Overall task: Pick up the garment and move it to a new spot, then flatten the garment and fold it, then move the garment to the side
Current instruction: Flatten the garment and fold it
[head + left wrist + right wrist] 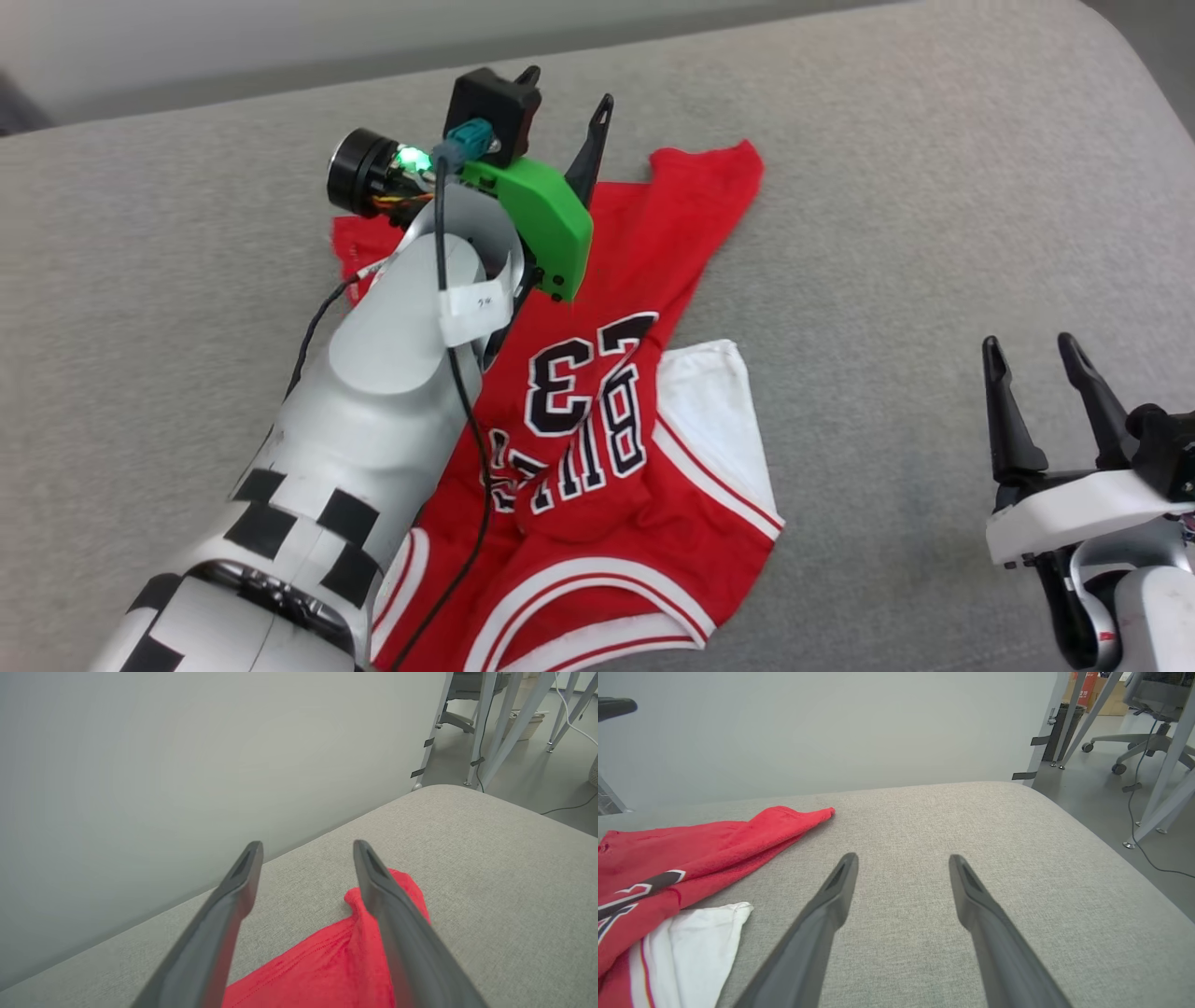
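Observation:
The garment (653, 252), a red shirt with a white sleeve (714, 411) and black "BULLS 23" lettering facing up, lies rumpled on the grey cushion (934, 187). My left arm reaches across it, and my left gripper (569, 86) hovers open above its far hem. In the left wrist view the left gripper (307, 845) has nothing between its fingers, and the red cloth (327, 966) lies below them. My right gripper (1032, 347) stands open and empty at the lower right, well apart from the shirt. In the right wrist view the garment (691, 844) lies to the left of my right gripper (903, 858).
The cushion's rounded far right corner (1031, 793) drops to the floor. A pale wall (187, 765) runs behind the far edge. Metal table legs (486, 728), an office chair (1153, 742) and a cable (1143, 844) stand on the floor beyond the corner.

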`<state>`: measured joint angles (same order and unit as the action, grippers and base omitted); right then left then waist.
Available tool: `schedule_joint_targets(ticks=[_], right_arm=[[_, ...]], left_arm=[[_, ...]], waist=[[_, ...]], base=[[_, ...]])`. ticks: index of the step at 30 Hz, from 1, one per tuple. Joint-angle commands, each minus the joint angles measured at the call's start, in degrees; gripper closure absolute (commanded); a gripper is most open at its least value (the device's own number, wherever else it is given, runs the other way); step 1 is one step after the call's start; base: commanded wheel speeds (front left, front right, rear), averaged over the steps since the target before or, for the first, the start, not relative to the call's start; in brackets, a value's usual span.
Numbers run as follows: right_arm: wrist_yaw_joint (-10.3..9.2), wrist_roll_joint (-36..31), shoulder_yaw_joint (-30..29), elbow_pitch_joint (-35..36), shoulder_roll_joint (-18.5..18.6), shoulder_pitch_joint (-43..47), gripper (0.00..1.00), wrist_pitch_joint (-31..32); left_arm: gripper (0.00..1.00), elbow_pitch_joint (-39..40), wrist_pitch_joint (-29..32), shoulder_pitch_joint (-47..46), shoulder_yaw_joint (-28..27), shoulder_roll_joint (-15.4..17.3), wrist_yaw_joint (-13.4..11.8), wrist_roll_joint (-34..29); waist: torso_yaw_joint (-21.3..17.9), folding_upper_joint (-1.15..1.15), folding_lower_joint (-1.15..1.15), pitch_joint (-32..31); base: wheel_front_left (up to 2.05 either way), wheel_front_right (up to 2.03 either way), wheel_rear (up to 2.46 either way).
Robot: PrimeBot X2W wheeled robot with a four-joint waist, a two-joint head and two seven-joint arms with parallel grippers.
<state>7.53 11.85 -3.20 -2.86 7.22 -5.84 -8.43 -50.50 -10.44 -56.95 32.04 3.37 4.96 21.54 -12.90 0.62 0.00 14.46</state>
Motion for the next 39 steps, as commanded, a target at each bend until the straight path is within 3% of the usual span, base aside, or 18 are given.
schedule_joint_targets(ticks=[1, 12, 17, 23, 27, 35, 39], right_arm=[[-0.04, -0.09, -0.33, 0.75, 0.42, 0.74, 0.0, 0.52], [-0.04, 0.16, -1.96, 3.71, 0.43, 3.93, 0.0, 2.41], [-0.04, 0.22, -2.7, 4.74, 0.12, 5.36, 0.0, 2.59], [-0.04, 0.54, -2.54, 5.34, -0.01, 6.63, 0.0, 2.93], [-0.04, 0.68, -2.58, 5.67, -0.01, 7.33, 0.0, 3.4], [-0.04, 0.3, -1.8, 7.03, 2.07, 7.08, 0.0, 6.87], [-0.04, 0.56, -0.16, 7.3, 4.84, 5.31, 0.0, 13.82]], left_arm=[[0.0, 0.72, -1.0, 1.77, -0.51, 0.97, -0.21, 0.88], [0.0, 14.3, -4.2, 17.79, -5.68, 11.39, -2.61, 3.66], [0.0, 24.23, -4.47, 27.98, -9.37, 13.74, -4.41, 6.15], [0.0, 36.77, -4.53, 40.79, -13.78, 13.94, -7.82, 6.11], [0.0, 43.26, -4.54, 47.2, -14.47, 13.44, -8.87, 2.09], [0.0, 48.64, -4.55, 50.74, -14.9, 10.86, -7.71, -3.54], [0.0, 48.88, -4.55, 50.09, -15.19, 10.57, -7.33, -6.13]], waist=[[6.04, -0.62, 0.0, -4.99], [13.95, -0.62, 0.0, -8.88], [15.53, -0.62, 0.0, -9.52], [15.71, -0.62, 0.0, -9.94], [15.98, -0.62, 0.0, -9.81], [17.89, -0.62, 0.0, -8.25], [19.31, -0.62, 0.0, -6.47]], base=[[0.0, 0.0, 0.0], [0.0, 0.0, 0.0], [0.0, 0.0, 0.0], [0.0, 0.0, 0.0], [0.0, 0.0, 0.0], [0.0, 0.0, 0.0], [0.0, 0.0, 0.0]])
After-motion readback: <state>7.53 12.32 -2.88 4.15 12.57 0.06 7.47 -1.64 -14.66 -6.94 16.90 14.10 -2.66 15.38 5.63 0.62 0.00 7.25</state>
